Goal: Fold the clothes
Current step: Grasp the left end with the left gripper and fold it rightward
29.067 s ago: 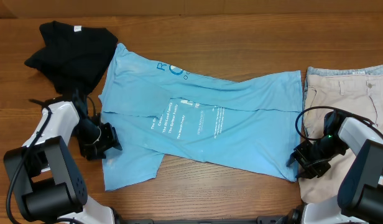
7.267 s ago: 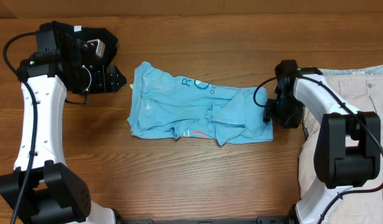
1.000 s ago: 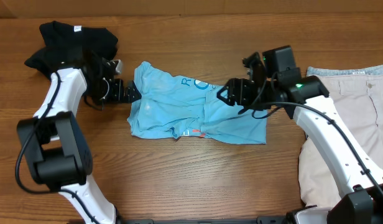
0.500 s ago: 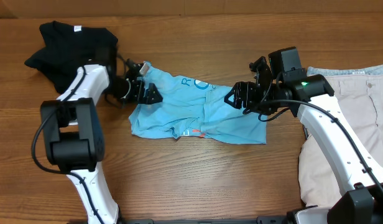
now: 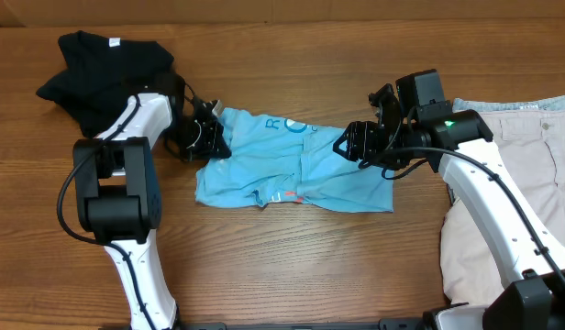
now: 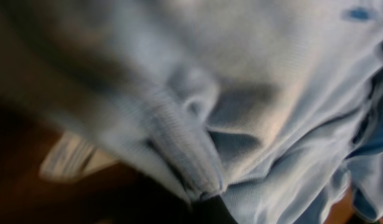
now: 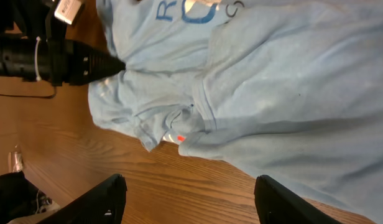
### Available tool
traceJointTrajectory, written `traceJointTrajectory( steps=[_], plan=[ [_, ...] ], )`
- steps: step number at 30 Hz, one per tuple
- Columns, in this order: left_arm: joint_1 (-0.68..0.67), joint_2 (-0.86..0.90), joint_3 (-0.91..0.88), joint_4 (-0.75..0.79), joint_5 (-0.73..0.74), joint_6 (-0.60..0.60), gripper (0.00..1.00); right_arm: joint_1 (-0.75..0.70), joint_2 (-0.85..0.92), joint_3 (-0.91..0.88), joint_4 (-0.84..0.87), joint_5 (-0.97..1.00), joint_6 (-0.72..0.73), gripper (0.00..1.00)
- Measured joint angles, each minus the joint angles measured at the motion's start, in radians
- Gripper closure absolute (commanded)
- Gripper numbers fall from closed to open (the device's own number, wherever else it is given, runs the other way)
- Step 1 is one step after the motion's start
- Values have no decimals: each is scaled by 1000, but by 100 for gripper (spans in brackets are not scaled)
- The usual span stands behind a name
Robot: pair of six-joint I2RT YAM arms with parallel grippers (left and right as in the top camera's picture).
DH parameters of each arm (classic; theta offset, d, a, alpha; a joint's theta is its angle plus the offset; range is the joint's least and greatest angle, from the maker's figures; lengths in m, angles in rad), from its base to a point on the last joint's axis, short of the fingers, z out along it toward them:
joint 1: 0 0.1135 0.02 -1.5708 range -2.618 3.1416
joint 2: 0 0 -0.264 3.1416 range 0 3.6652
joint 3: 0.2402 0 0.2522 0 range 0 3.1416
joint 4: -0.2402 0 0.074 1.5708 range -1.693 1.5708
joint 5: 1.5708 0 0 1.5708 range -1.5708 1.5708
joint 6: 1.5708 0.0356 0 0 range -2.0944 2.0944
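Observation:
The light blue T-shirt (image 5: pixel 292 170) lies folded into a rough band across the middle of the table. My left gripper (image 5: pixel 209 137) sits at its upper left edge, shut on a pinched fold of the hem. In the left wrist view blue cloth (image 6: pixel 241 93) fills the frame and runs down into the dark jaws. My right gripper (image 5: pixel 351 142) hovers open over the shirt's upper right part. In the right wrist view its fingers (image 7: pixel 104 199) stand wide apart above bare wood, the T-shirt (image 7: pixel 272 93) beyond them, and the left gripper (image 7: pixel 73 65) points at the shirt's edge.
A black garment (image 5: pixel 104 69) lies bunched at the back left, just behind the left arm. Pale beige trousers (image 5: pixel 516 183) lie at the right edge under the right arm. Bare wooden table (image 5: pixel 292 266) shows in front of the shirt.
The left gripper has shut on the shirt's left edge and drawn back a little, so the upper left corner has shifted. The right gripper has opened wider and moved well up and to the left.

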Motion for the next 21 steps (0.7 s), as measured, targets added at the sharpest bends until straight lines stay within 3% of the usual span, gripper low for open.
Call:
traceJointTrajectory(
  steps=[6,12,19,21],
  plan=[
    [37,51,275,-341,-292,-62,96,0,0,0,-11,23,0,30],
    [35,40,636,-461,-363,-85,96,0,0,0,-14,51,-1,30],
    [-185,20,622,-465,-330,-128,96,-71,0,0,-30,88,0,29],
    [-272,20,576,-441,-324,-137,91,-113,0,0,-42,92,-1,29]
  ],
)
